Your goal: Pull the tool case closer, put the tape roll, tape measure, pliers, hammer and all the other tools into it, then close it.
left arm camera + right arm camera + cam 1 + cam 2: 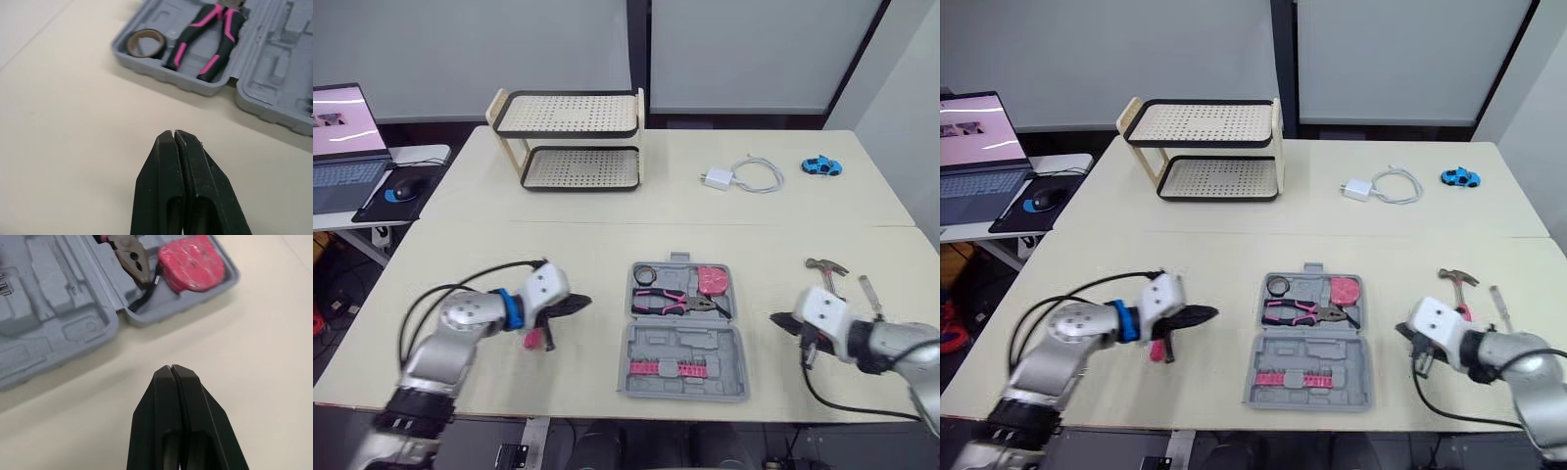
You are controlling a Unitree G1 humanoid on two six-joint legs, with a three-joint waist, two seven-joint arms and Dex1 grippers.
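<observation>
Case lies open and flat on the worktop, close to the front edge, both grey halves facing up. Its far half holds three things: the tape roll in the left corner, the pliers with pink-and-black handles across the middle, and the pink tape measure in the right corner, just beside the pliers' nose. Its near half carries a row of bits in a pink strip.

The left end effector hovers left of the case and points toward it. Its two black fingers are pressed together with nothing between them. In the left wrist view its tip is over bare worktop, short of the corner with the tape roll. The right end effector hovers right of the case, also aimed at it, fingers likewise closed tight on nothing, near the corner with the tape measure.

The hammer lies on the worktop right of the case, beyond the right end effector and well apart from the case. A slim metal tool lies just beside the hammer, on the side away from the case. A pink-and-black tool sits left of the case beneath the left wrist; its kind cannot be told.

Behind the case stand a two-tier rack, a white charger with its coiled cable and a blue toy car. Far left of the case, on a separate desk, are a laptop and a mouse.
</observation>
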